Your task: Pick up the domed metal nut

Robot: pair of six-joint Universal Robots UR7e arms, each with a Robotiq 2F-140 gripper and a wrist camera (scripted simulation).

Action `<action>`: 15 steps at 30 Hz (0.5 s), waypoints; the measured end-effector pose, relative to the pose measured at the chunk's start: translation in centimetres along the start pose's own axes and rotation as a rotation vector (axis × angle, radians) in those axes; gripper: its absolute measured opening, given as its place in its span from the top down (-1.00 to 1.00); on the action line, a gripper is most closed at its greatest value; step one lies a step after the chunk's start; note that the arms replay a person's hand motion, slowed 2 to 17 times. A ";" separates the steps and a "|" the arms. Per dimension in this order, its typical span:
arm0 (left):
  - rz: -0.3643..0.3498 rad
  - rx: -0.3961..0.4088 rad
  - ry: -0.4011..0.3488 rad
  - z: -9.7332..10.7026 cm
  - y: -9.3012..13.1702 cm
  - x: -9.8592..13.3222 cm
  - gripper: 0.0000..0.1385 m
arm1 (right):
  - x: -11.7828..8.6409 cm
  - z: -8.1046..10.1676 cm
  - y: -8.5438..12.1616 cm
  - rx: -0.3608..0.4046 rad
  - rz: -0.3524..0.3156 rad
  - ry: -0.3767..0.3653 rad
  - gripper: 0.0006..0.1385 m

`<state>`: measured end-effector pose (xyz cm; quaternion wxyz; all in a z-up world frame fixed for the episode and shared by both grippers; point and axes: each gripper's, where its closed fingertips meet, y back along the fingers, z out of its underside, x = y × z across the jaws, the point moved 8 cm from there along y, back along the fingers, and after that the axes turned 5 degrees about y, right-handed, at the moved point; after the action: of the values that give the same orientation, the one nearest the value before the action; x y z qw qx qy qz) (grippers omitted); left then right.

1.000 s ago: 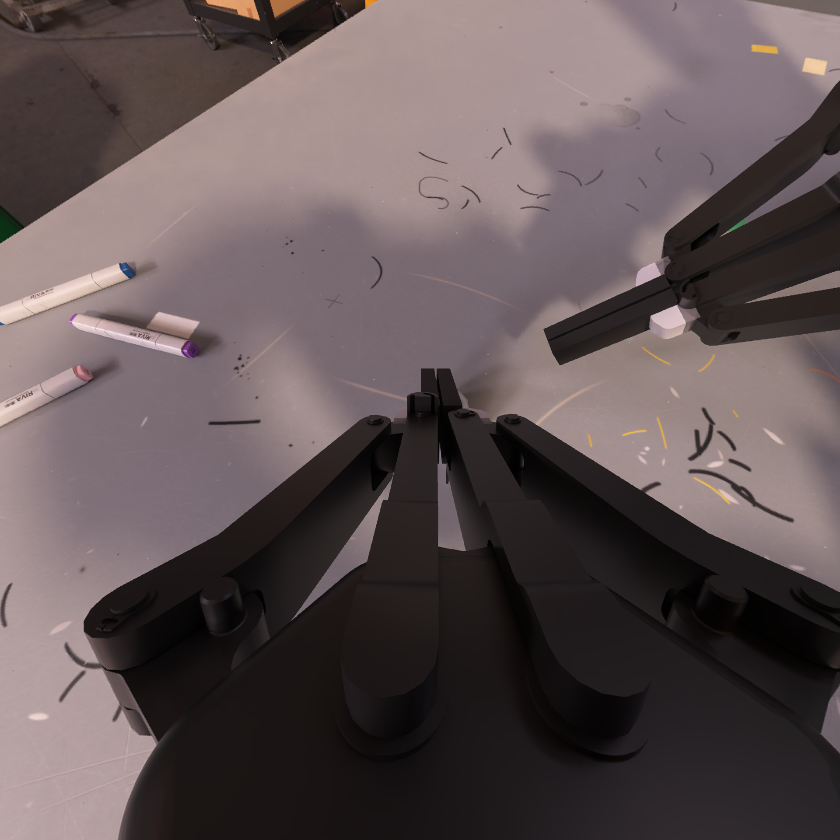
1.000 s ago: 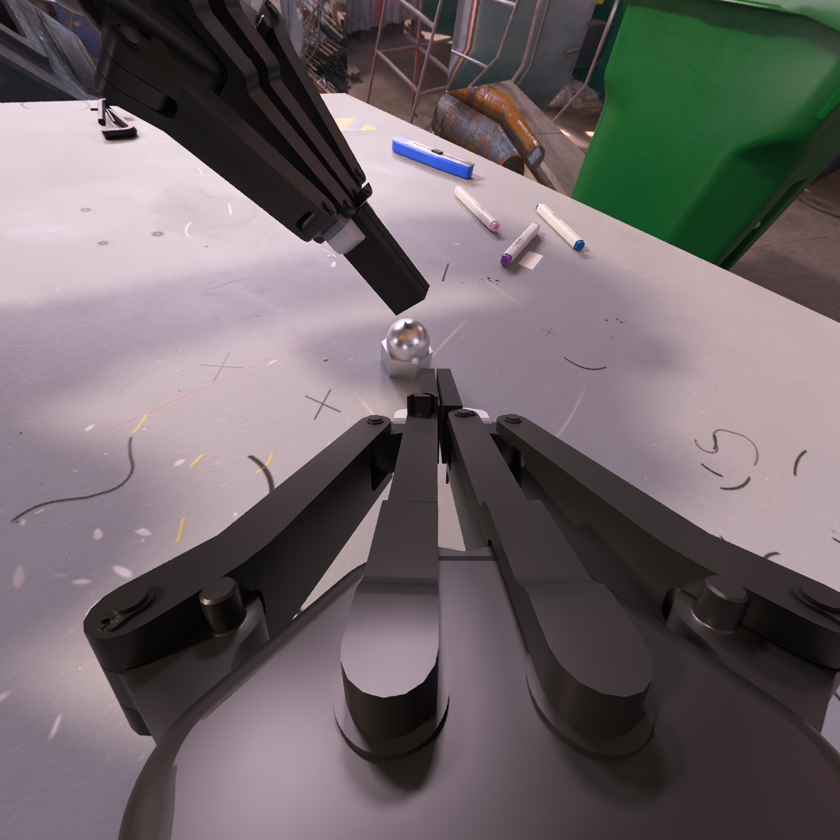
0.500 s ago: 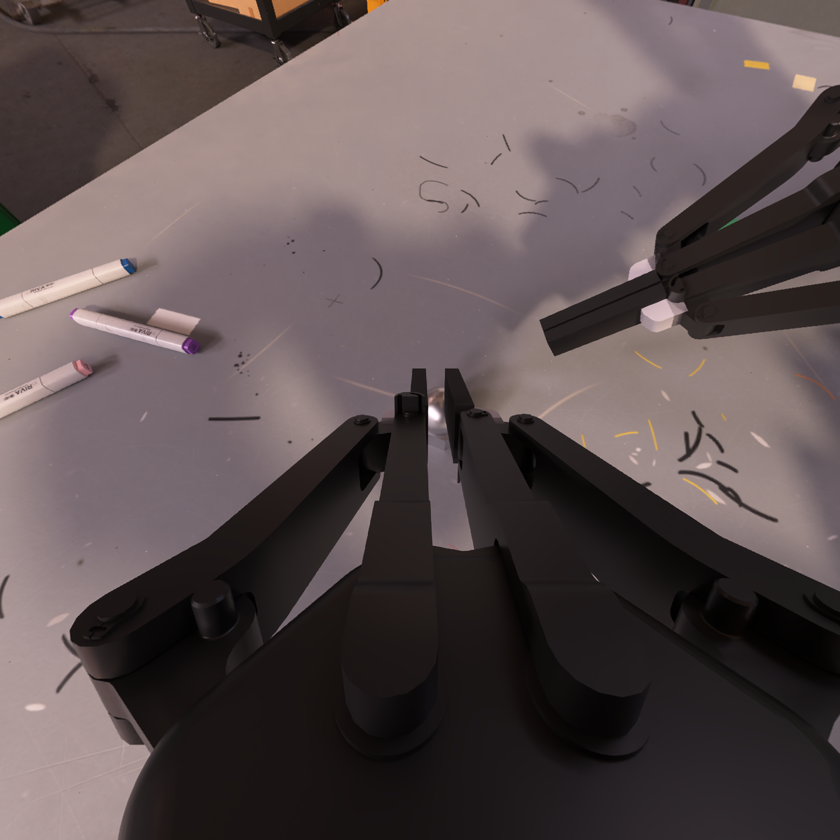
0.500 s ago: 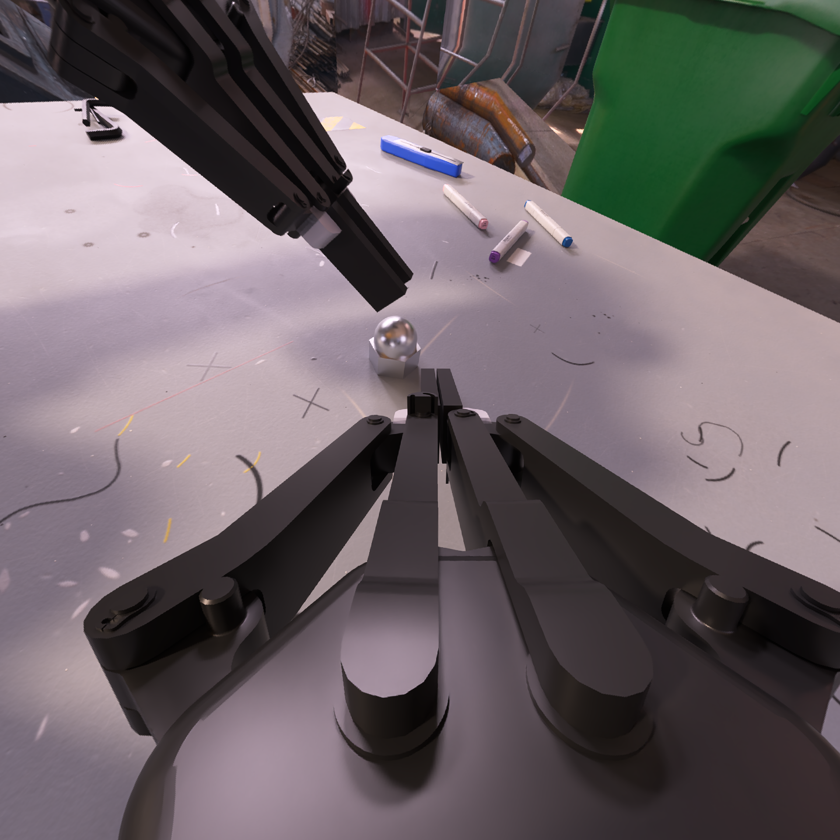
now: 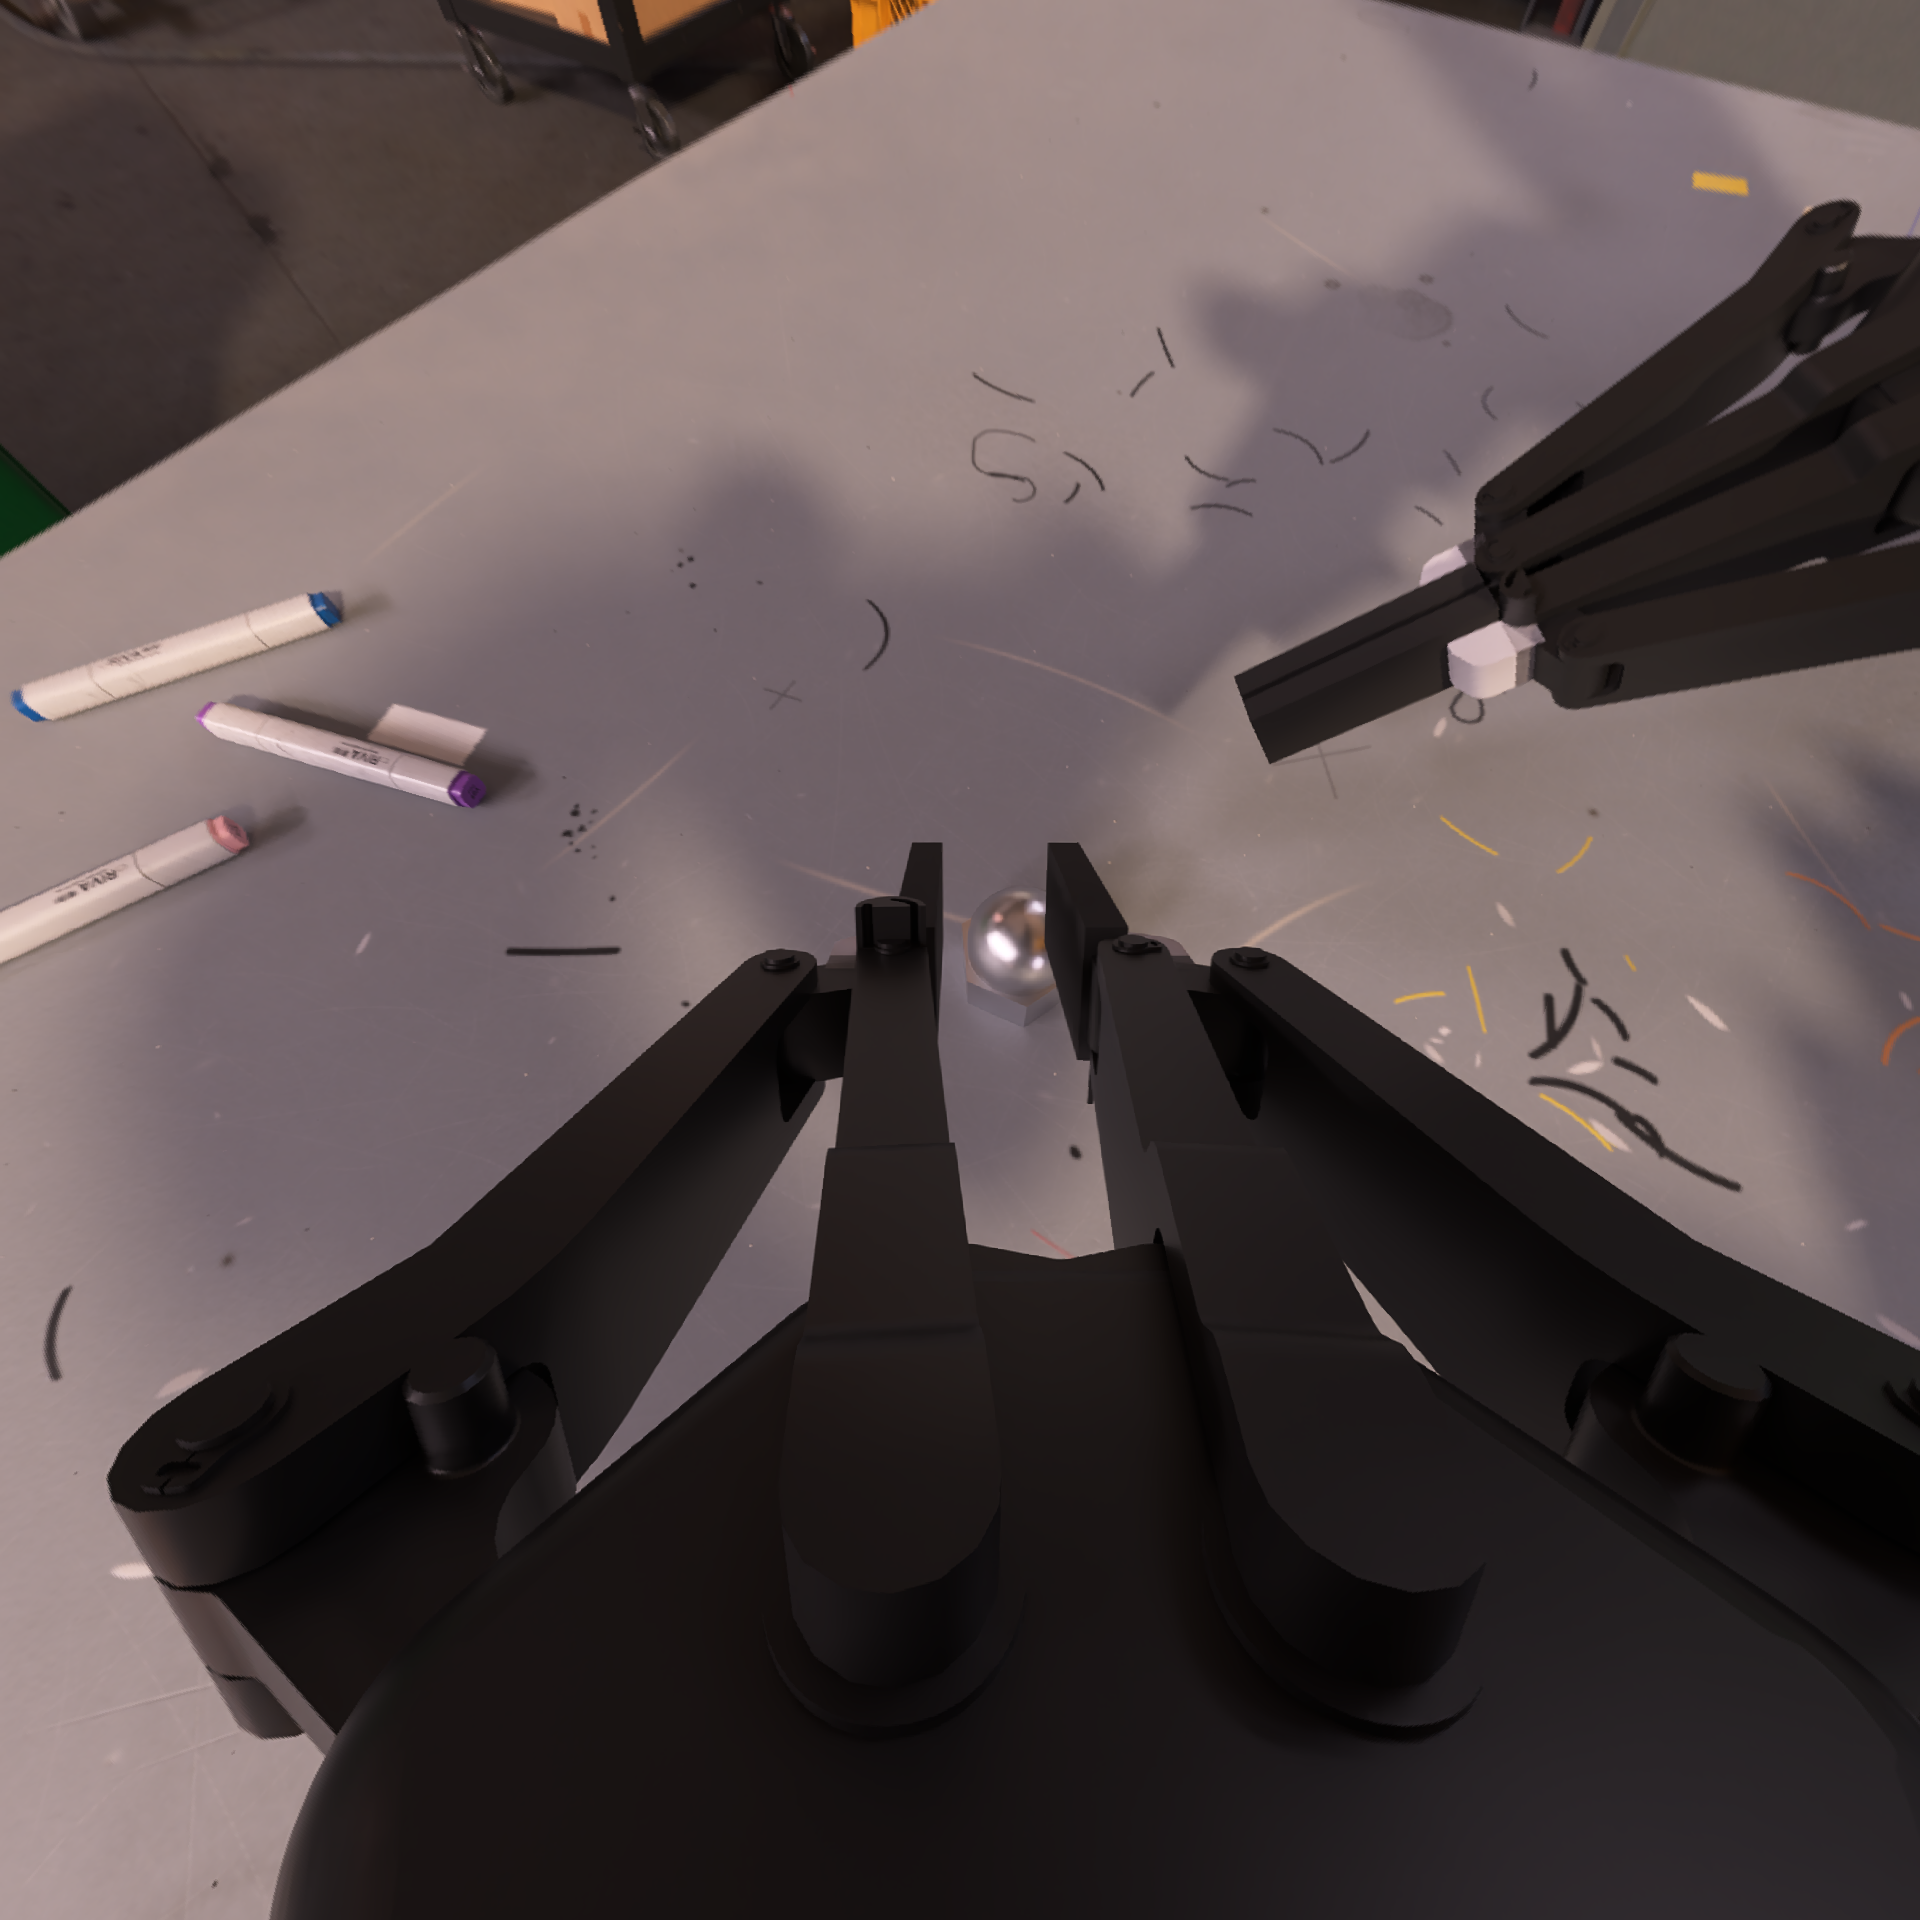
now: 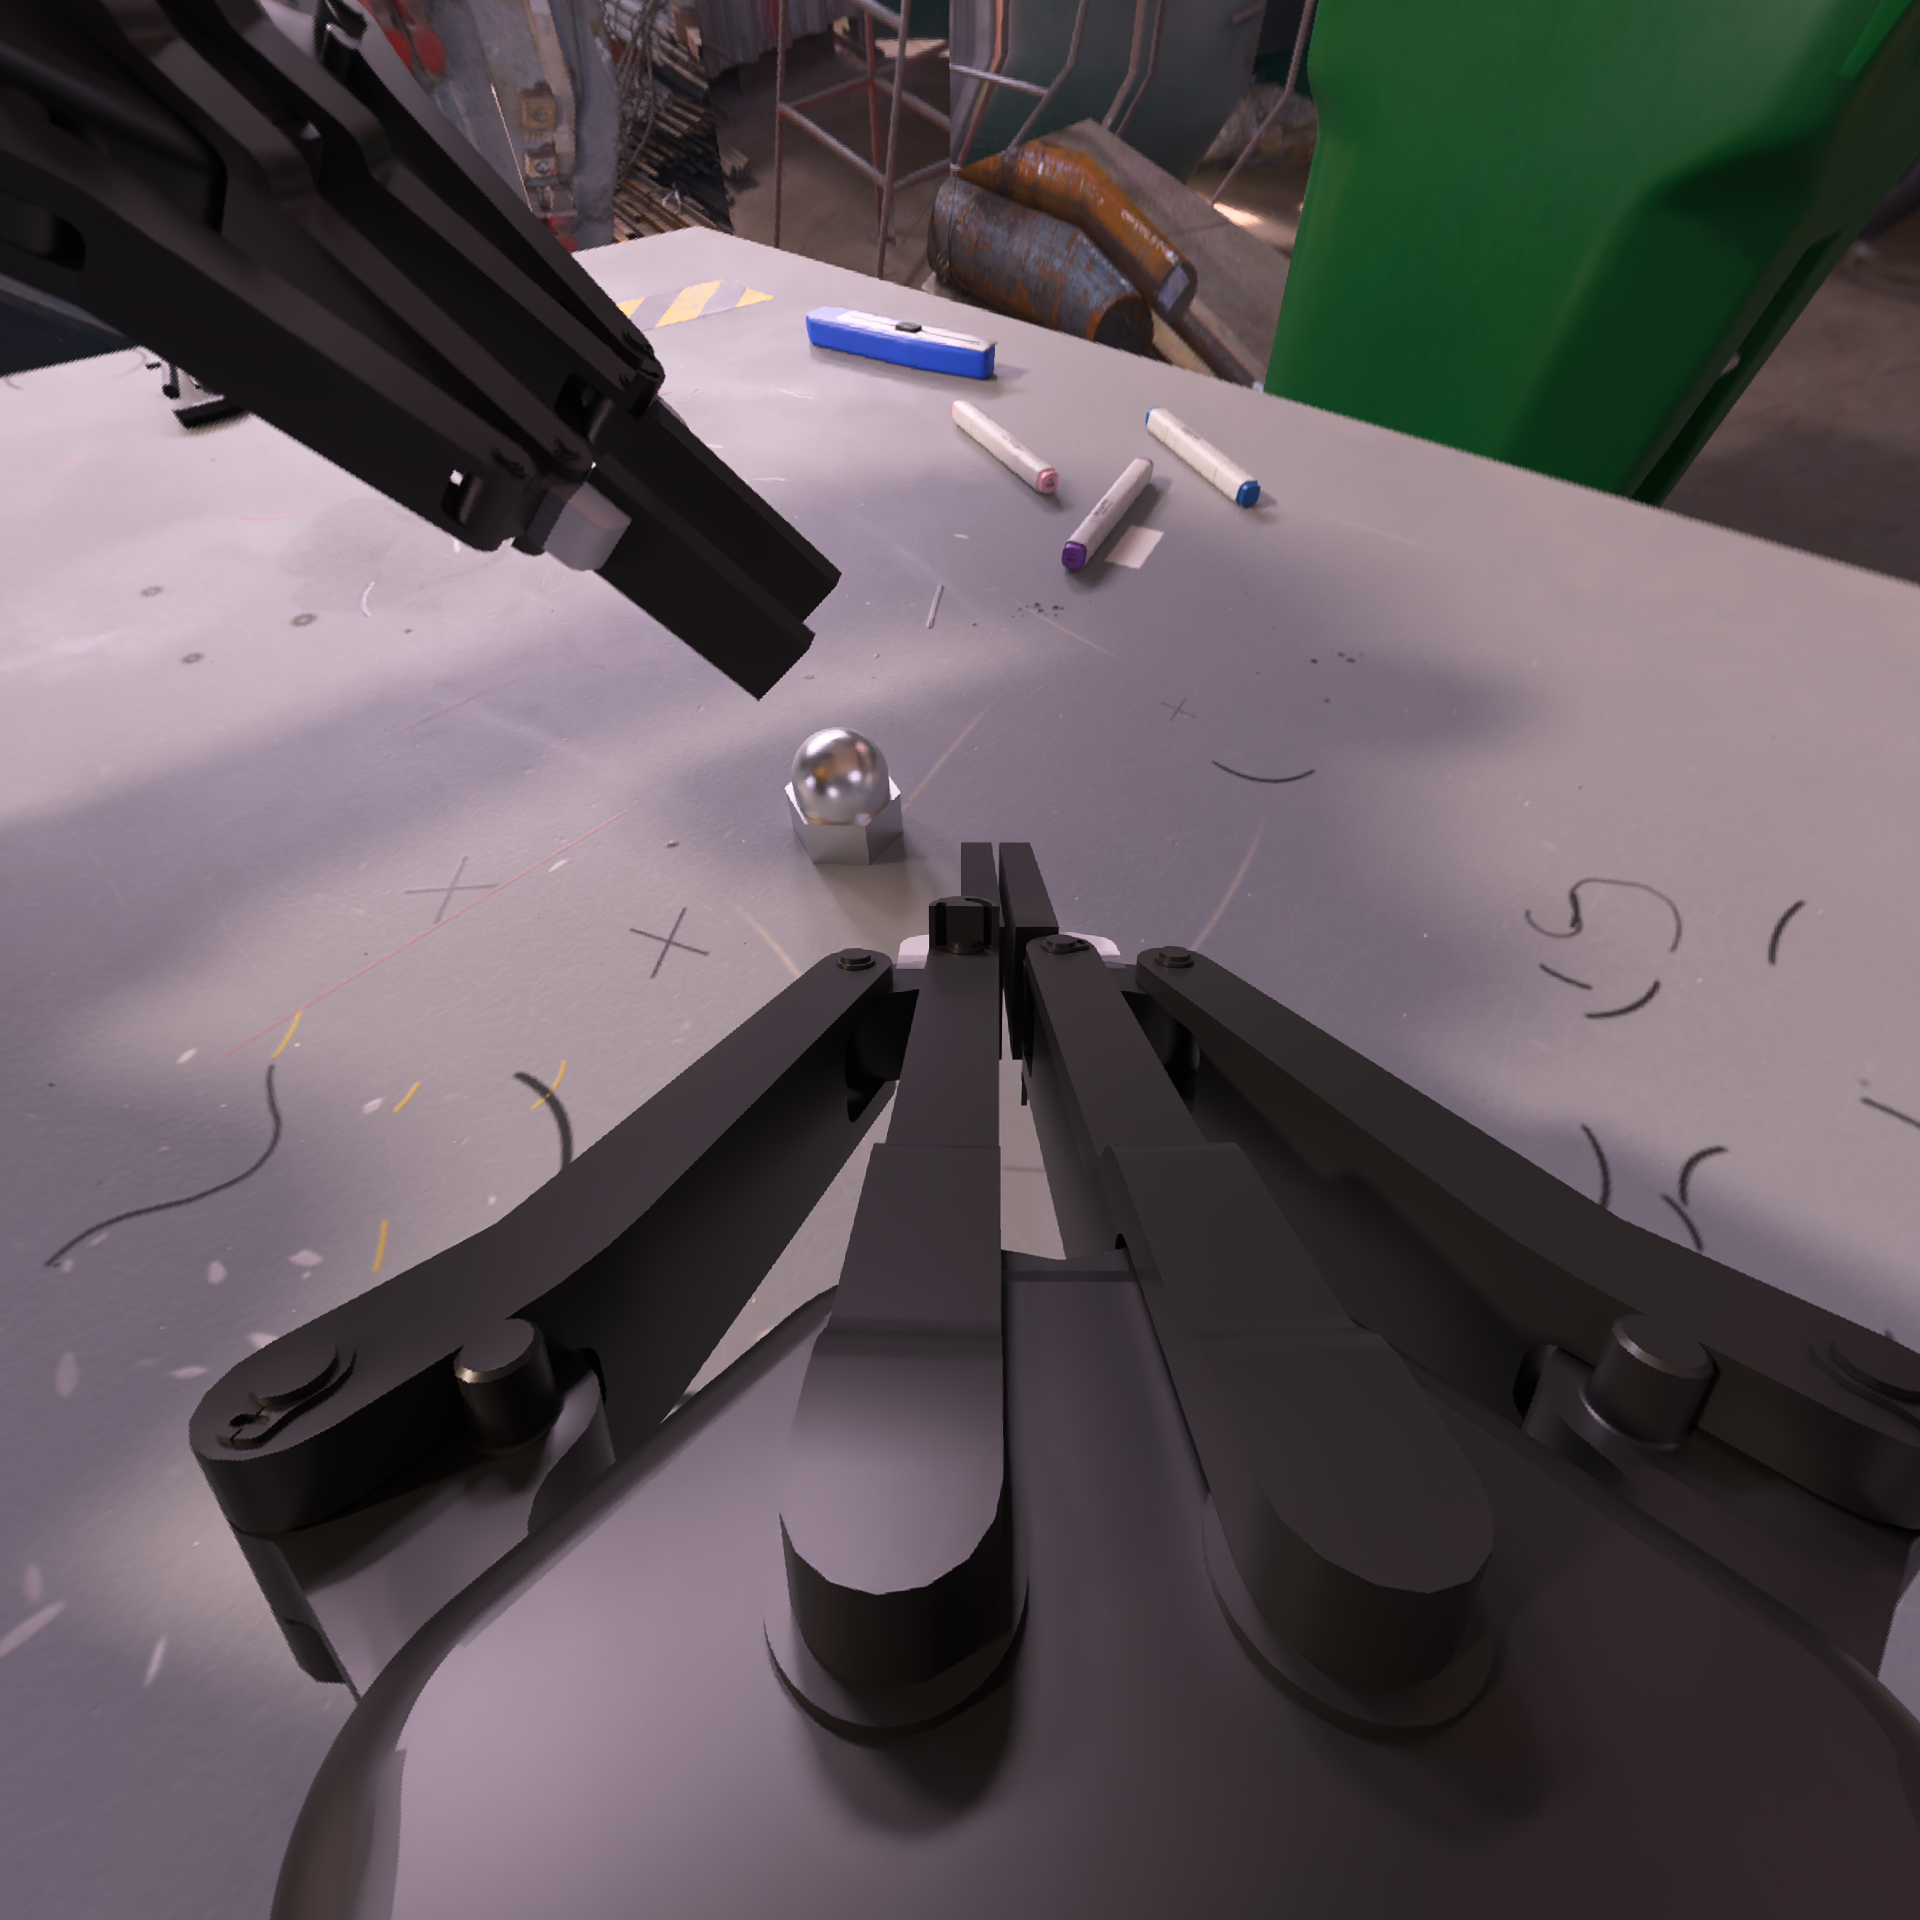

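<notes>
- Left end effector (image 5: 995, 878): fingers parted a little, hanging above the bench (image 5: 727, 343); nothing gripped.
- Nut (image 5: 1006, 951): seen from the left wrist, it shows in the gap between those fingers. Seen from the right wrist, the nut (image 6: 844, 795) stands on the bench, dome up, with the left end effector (image 6: 795, 644) above it and clear of it, no contact.
- Nut location: open middle of the bench, well away from every edge.
- Right end effector (image 6: 997, 868): fingers pressed together, empty; tips above the bench, a few nut-widths from the nut, not touching.
- Farther out, toward the bench edge by the green bin (image 6: 1579, 229): three markers, with pink (image 6: 1003, 447), purple (image 6: 1107, 514) and blue (image 6: 1203, 455) caps, lying apart.
- Beyond them, close to the far edge: blue utility knife (image 6: 899, 341), flat.
</notes>
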<state>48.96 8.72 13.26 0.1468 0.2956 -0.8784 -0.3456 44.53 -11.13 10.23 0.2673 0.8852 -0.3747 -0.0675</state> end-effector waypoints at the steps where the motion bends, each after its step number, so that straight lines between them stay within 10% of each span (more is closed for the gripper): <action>1: 0.005 -0.015 -0.002 0.0 -0.1 0.0 0.58 | 0.2 0.1 0.0 -0.006 -0.009 -0.018 0.97; 15: -0.011 -0.235 -0.033 -0.1 -2.3 0.2 0.07 | 2.1 0.9 1.0 -0.025 -0.063 -0.183 0.93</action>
<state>49.82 7.24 11.75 0.1642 0.2754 -0.8324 -0.4519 45.06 -13.54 10.15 0.2407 0.8834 -0.3685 -0.1611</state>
